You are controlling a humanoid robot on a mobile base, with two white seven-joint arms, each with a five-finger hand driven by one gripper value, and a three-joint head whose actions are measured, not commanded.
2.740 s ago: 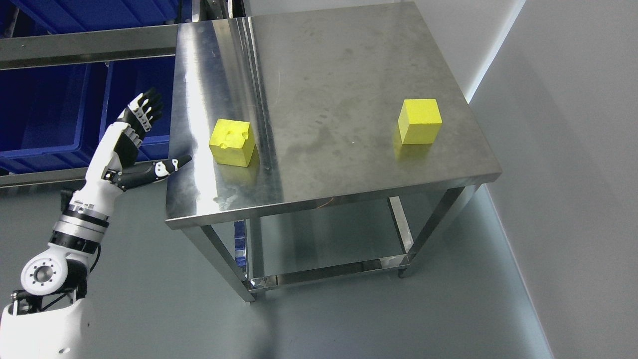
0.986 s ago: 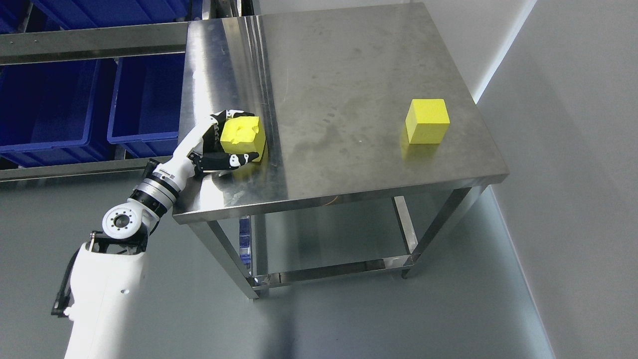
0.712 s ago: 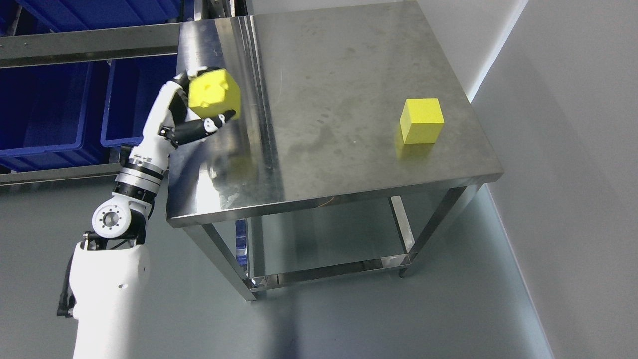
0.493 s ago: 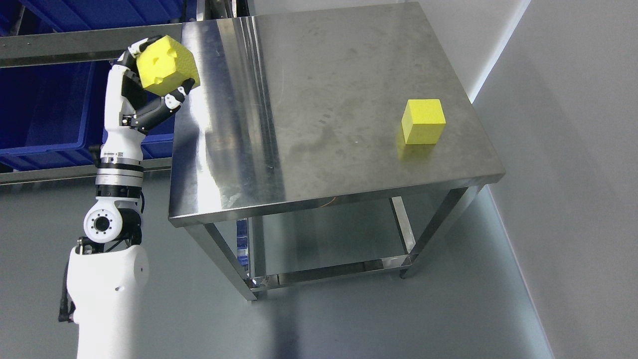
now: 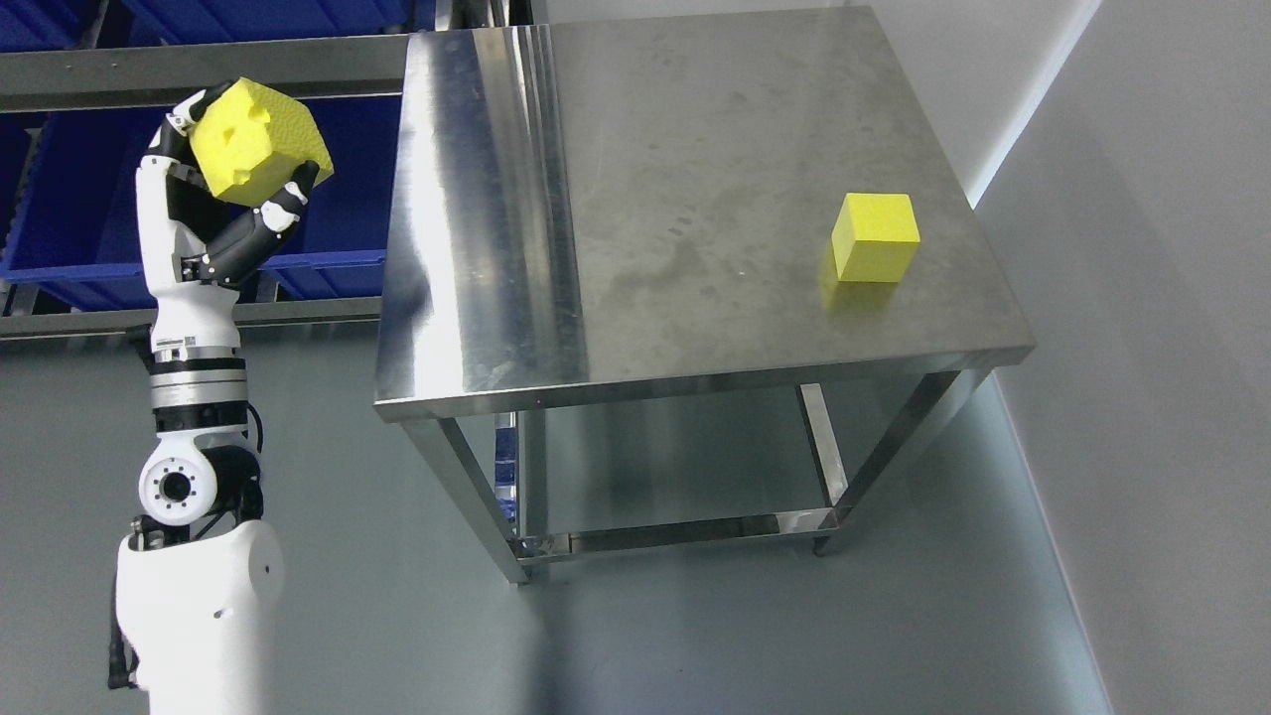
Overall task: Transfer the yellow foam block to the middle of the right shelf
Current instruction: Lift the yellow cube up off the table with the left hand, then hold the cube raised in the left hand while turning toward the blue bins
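My left hand point(image 5: 233, 179) is shut on a dented yellow foam block point(image 5: 258, 139). It holds the block tilted in the air, left of the steel table point(image 5: 645, 199) and in front of the shelf with blue bins point(image 5: 348, 214). The arm rises from the lower left. A second yellow foam block point(image 5: 876, 236) sits on the table near its right edge. My right arm does not show.
A steel shelf rail point(image 5: 149, 84) runs along the top left, with another rail point(image 5: 70, 323) below the bins. The table has a lower frame point(image 5: 675, 531). A grey wall point(image 5: 1142, 298) stands close on the right. Grey floor lies in front.
My left hand reached the block on the table's left part, closed on it, lifted it and carried it left off the table toward the bins. The camera has shifted slightly.
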